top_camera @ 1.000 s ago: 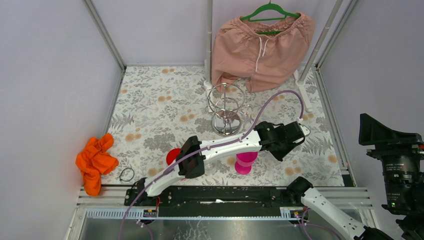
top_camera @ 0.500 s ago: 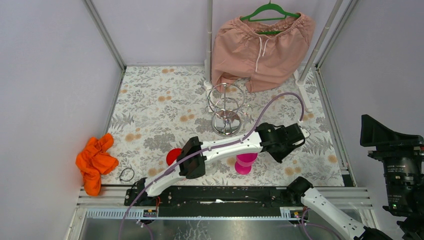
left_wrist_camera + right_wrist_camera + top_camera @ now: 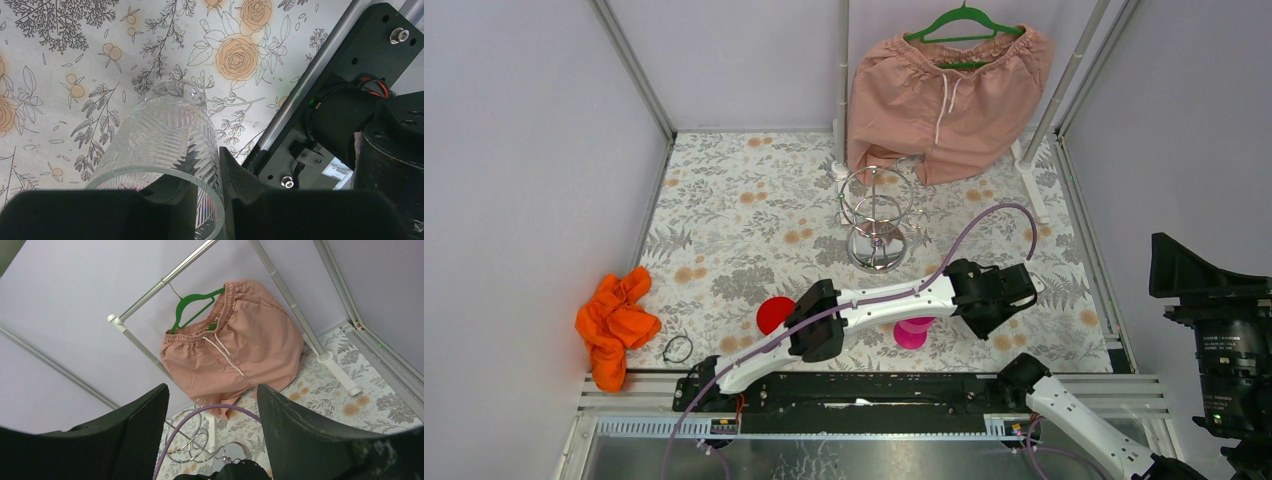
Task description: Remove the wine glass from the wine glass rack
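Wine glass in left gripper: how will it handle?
The wine glass looks clear and thin-rimmed, so probably brittle. Its smooth rim, pinched by the left gripper, may slip. Round body would likely roll if laid down.

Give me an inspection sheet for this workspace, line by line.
Surface: floral-print tablecloth, lying flat.
Job's things: shiny chrome wire rack upright at mid-table; clear cut-pattern wine glass off it, held over the cloth.
Clutter: magenta goblet-shaped object under the left arm; red disc; crumpled orange cloth; small black ring.
Grippers: left gripper shut on the glass; right gripper open, empty.
Cables: purple cable arching off the left arm.
Surroundings: pink shorts on green hanger; black right gripper at right.
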Action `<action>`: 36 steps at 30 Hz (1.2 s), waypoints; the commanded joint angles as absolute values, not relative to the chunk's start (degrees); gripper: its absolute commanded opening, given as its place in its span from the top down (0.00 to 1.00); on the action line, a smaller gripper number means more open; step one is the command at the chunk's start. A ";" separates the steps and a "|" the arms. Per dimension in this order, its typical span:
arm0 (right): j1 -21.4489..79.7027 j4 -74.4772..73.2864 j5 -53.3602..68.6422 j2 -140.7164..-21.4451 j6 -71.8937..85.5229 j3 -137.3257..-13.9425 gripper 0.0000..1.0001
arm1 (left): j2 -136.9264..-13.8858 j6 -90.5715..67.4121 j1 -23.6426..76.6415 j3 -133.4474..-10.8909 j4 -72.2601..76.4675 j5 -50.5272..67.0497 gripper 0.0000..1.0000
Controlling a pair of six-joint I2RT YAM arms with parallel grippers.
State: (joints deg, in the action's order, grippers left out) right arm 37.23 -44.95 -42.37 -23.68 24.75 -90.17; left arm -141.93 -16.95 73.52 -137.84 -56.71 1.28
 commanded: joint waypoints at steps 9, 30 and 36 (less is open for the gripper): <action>37.66 -43.96 -42.45 -22.33 24.96 -89.13 0.27 | -142.67 -15.90 74.00 -138.32 -56.77 0.79 1.00; 37.62 -43.79 -42.01 -22.58 24.78 -89.14 0.27 | -142.11 -15.82 74.00 -138.14 -55.72 0.55 0.59; 37.64 -43.85 -42.23 -22.50 24.79 -88.69 0.27 | -141.57 -16.13 74.00 -138.33 -55.64 0.40 0.53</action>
